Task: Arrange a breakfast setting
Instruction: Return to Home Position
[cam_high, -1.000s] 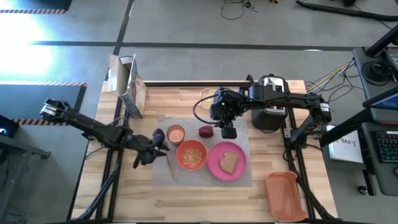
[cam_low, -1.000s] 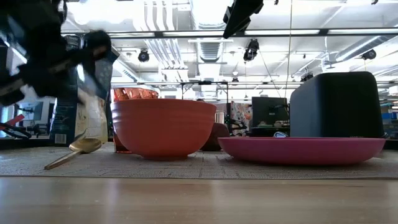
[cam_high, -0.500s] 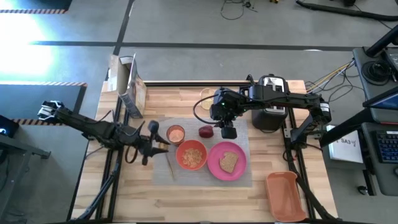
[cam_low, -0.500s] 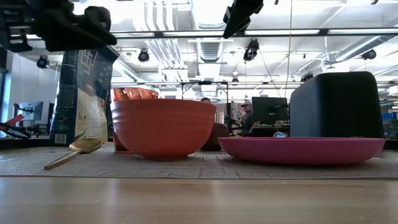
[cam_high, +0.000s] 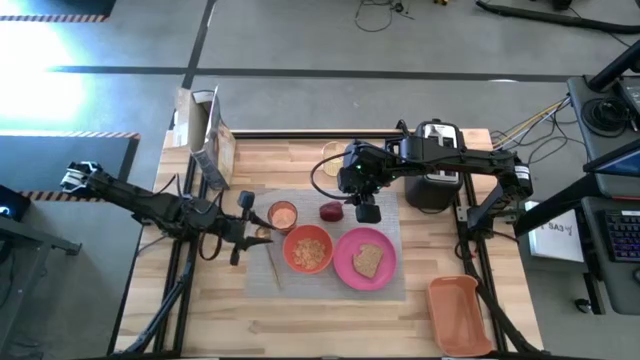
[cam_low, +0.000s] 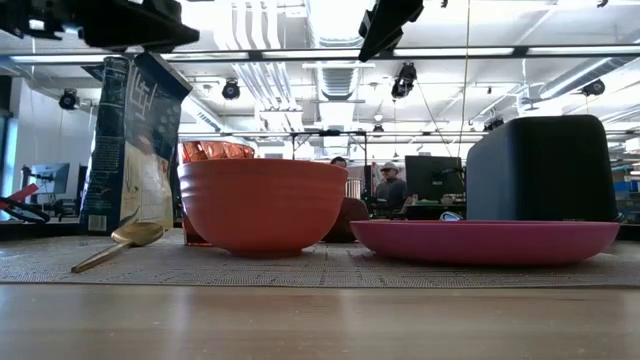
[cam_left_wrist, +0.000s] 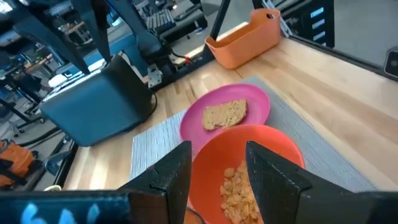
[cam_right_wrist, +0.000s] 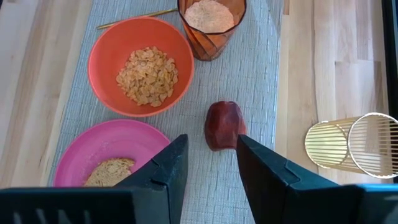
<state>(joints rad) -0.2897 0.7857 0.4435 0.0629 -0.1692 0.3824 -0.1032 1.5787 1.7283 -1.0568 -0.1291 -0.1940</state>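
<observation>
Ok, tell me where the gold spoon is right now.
In the high view the gold spoon lies on the grey placemat near its left edge, just left of the orange bowl.

Little legible text anywhere. The cereal box (cam_low: 135, 140) at the far left of the table had large print on its face in the low view, but the letters couldn't be made out. A white sheet (cam_high: 555, 230) off the table's right side carried dark handwritten marks, reading "SA3". The toaster (cam_low: 545, 170) showed no readable brand or label. Monitors (cam_low: 440, 178) in the room behind were lit; nothing on them was readable.
</observation>
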